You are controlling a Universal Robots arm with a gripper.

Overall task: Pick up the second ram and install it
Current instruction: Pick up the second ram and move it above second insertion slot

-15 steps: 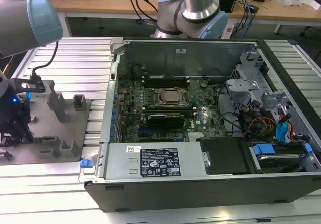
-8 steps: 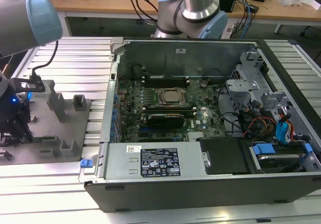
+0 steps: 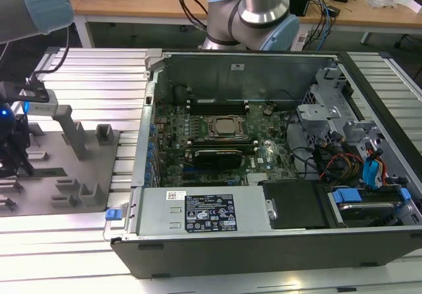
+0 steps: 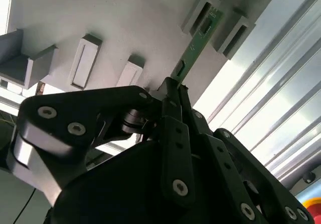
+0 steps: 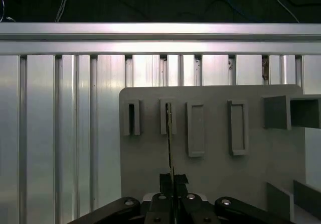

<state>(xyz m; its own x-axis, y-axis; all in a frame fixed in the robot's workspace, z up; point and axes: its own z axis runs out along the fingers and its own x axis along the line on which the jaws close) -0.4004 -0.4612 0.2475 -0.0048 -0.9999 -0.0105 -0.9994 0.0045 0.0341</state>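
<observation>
2-finger tool (image 4: 173, 87) pinching second ram (image 4: 197, 39); far end in fixture slot (image 4: 193, 15)

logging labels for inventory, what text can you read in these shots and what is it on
Small white sticker on the grey metal power supply cover: too small to read.
Black rectangular label beside it: too small to read.
White sticker on the computer case's back wall: blurred, unreadable.
Thin green ram stick held by the black gripper: no readable marking.
</observation>
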